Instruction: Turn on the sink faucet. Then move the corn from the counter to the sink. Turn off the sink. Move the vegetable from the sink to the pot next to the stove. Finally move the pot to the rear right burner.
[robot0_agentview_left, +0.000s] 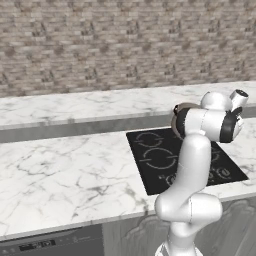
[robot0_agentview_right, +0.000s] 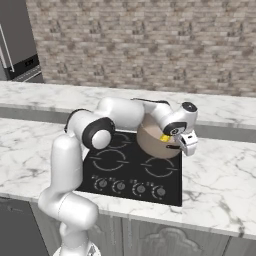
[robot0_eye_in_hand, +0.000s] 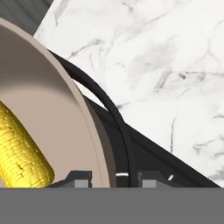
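Pot peeks out behind the white arm in the left base view, over the rear of the stove. From the right base view it tilts above the cooktop's right rear, the gripper at its rim, apparently clamping it. Up close in the hand view, the corn lies inside, long axis running diagonally from upper left to lower right, fingers straddling the pot wall beside the counter.

Even, bright rendered light — soft shadow inside the pot (slightly blocky edges), no glare.
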